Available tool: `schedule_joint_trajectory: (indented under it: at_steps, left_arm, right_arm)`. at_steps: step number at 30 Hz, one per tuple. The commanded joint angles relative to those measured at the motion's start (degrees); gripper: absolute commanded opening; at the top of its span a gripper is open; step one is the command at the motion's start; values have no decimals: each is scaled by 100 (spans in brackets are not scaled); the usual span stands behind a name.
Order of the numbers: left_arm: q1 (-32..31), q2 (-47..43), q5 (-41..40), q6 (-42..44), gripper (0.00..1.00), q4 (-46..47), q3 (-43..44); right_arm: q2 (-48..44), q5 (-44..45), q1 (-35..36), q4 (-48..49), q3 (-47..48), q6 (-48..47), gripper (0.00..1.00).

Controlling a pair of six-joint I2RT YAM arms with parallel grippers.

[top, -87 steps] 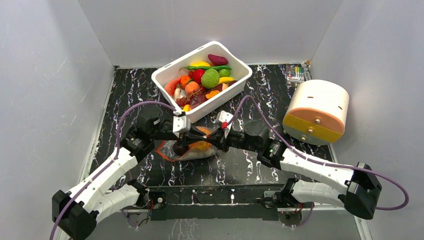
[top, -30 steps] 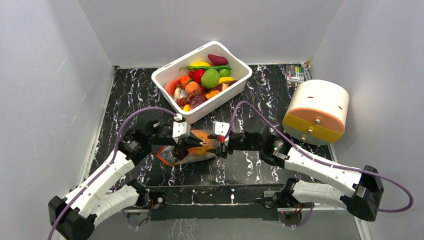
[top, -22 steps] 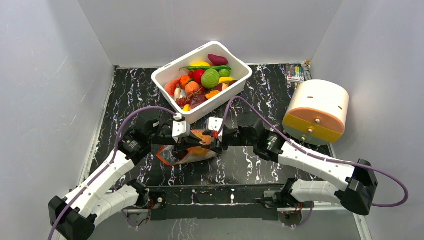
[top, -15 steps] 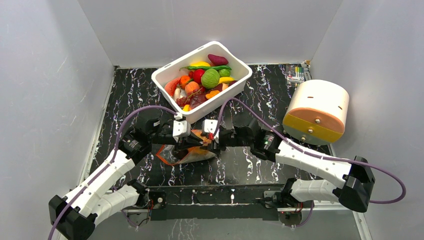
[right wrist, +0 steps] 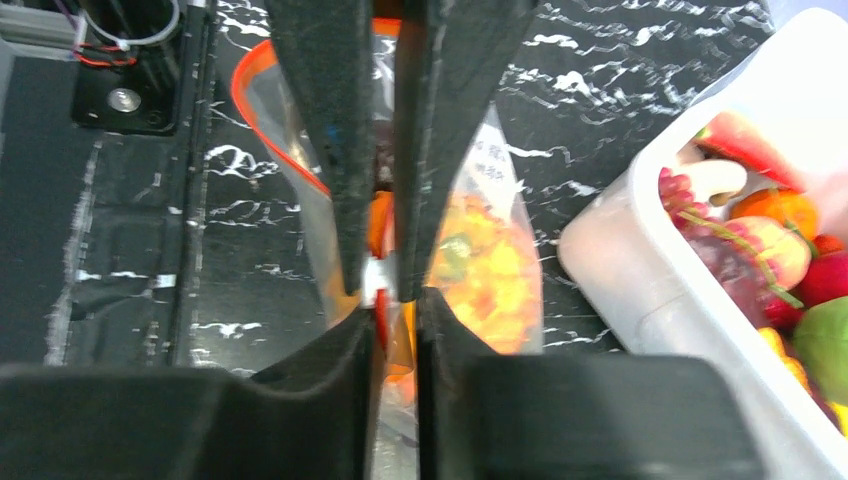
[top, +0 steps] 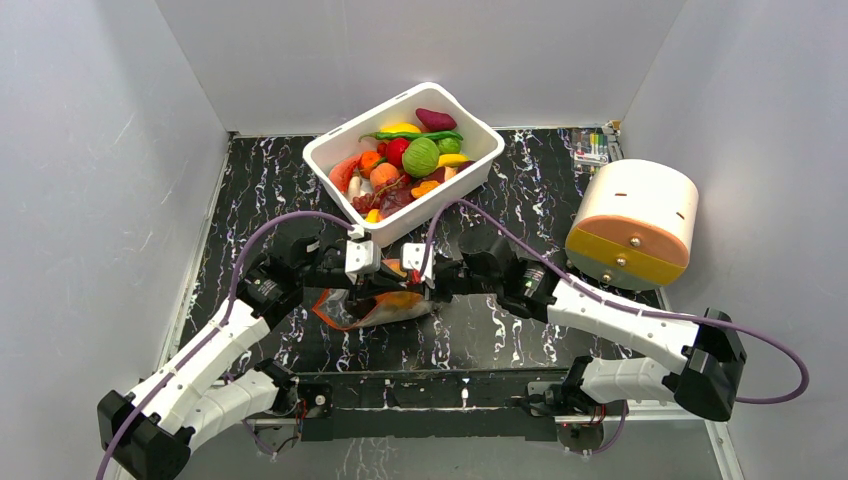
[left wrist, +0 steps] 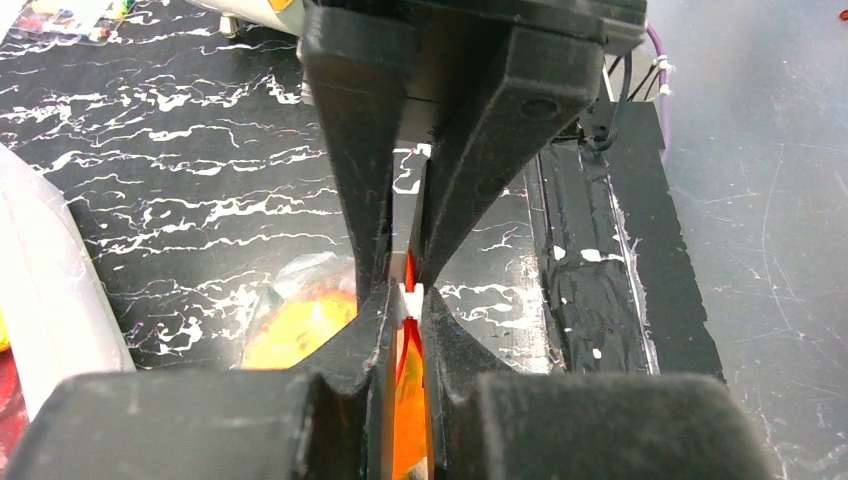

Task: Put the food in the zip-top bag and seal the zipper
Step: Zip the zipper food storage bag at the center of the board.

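Right, we're at the sealing step. The left gripper (left wrist: 408,290) has its 2 fingers pressed together on the zipper (left wrist: 410,400), and the red-orange strip runs straight back between the jaws toward the wrist. The right gripper (right wrist: 380,290) is pinching that same strip, fingers nearly closed with only the plastic between them. From above, the 2 tools meet tip to tip over the bag (top: 350,310), the left gripper (top: 383,284) just beside the right gripper (top: 401,284).

The bag hangs directly under both sets of fingertips. Some food (right wrist: 480,260) is already inside it, yellow and orange pieces showing through the clear plastic just off the right gripper's right finger. Off its left finger the strip bows out in an open curve, so we judge that stretch of the mouth is not yet pressed shut. The white tub (right wrist: 640,250), beyond and to the right of that tool, holds plenty more toy produce; we can't tell whether any of it is meant to go in.

Next, we reckon 1 gripper should anchor the strip while the other slides along it toward the bowed end. That calls for steady squeeze, travel along the line of the strip, and no lifting that would drag the bag or spill what's inside.
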Motion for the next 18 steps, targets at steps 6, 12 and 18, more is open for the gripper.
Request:
schedule_joint_trajectory:
  at_steps: [6,12,18]
  left_arm:
    - [-18,-103,23,339,0,-304,173]
    - [-22,-257,-282,362,0,-391,68]
    - [-18,-364,-434,393,0,-612,48]
  right_arm:
    - [-448,376,37,1030,-61,313,0]
    - [-859,590,35,1525,-483,608,0]
    - [-1001,583,33,1775,-743,796,0]
